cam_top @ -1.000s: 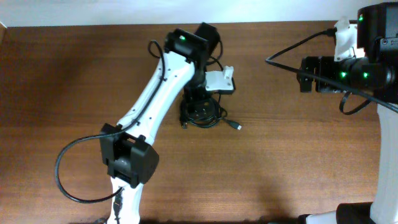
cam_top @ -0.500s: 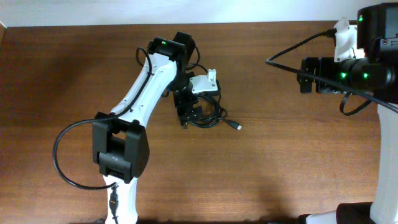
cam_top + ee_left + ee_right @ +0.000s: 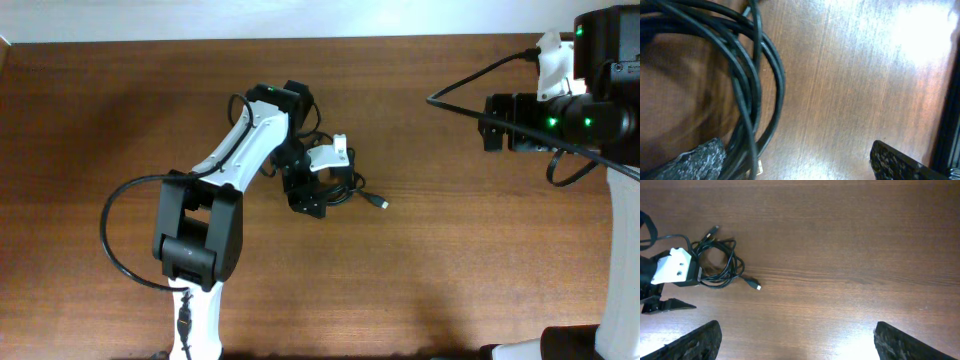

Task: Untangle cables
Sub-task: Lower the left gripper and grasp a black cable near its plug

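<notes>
**Cable bundle at the left gripper, both grippers open**

The table [image 3: 450, 260] was dark brown wood with a fine straight grain and a slight sheen. The cables [image 3: 345, 190] were thin, smooth black cords wound into a loose round coil near the table's middle. One small plug [image 3: 382, 203] trailed out of the coil toward the right arm's side.

The left gripper [image 3: 795, 165] stood over the coil with its jaws wide apart and nothing clamped. Its rough, dark fingers [image 3: 695, 162] were set apart, and several cord loops [image 3: 747, 85] curved just beside one of them. Contact there could not be confirmed.

The right gripper [image 3: 800, 345] was also spread wide and empty, well apart from the bundle [image 3: 720, 262]. Bare wood lay on every side of the coil.
</notes>
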Robot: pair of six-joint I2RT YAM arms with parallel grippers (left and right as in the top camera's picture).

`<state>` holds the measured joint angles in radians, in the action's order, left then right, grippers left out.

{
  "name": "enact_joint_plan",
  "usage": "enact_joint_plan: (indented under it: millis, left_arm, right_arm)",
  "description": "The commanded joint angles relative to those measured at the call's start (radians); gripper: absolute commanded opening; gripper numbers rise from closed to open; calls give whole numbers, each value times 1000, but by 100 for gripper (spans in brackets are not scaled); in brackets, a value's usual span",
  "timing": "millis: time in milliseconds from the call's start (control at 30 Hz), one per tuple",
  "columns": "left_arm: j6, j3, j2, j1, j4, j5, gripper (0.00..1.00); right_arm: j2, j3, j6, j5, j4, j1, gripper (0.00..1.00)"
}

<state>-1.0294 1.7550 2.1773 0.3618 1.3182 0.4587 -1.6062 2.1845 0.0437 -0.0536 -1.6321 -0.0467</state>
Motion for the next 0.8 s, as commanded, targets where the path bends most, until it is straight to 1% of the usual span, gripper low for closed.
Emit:
enact_joint_plan:
  millis: [0, 133, 167, 233, 267, 333, 467, 533, 567, 633, 767]
  left_arm:
    - [-13, -27, 14, 0, -6, 58, 94]
    - [-13, -36, 14, 0, -8, 69, 91]
    - [-13, -36, 14, 0, -8, 69, 76]
    - [-13, -36, 14, 0, -8, 70, 51]
    - [-13, -36, 14, 0, -8, 70, 47]
    - [-13, -36, 14, 0, -8, 71, 55]
    - [-13, -36, 14, 0, -10, 84, 59]
    - [-13, -36, 14, 0, -10, 90, 65]
    - [-13, -36, 14, 0, -10, 95, 65]
    - [-13, -36, 14, 0, -13, 103, 62]
    - [-13, -42, 14, 0, -34, 97, 64]
  right_arm:
    - [-3, 4, -10, -14, -3, -6, 97]
    - [-3, 4, -10, -14, -3, -6, 97]
    - [-3, 4, -10, -14, -3, -6, 97]
    - [-3, 4, -10, -14, -3, -6, 97]
    - [-3, 4, -10, -14, -3, -6, 97]
    - [-3, 4, -10, -14, -3, -6, 97]
    - [-3, 4, -10, -14, -6, -6, 96]
    - [-3, 4, -10, -14, -6, -6, 96]
    - [-3, 4, -10, -14, -7, -6, 96]
    - [-3, 4, -10, -14, -7, -6, 96]
    - [-3, 4, -10, -14, -8, -6, 96]
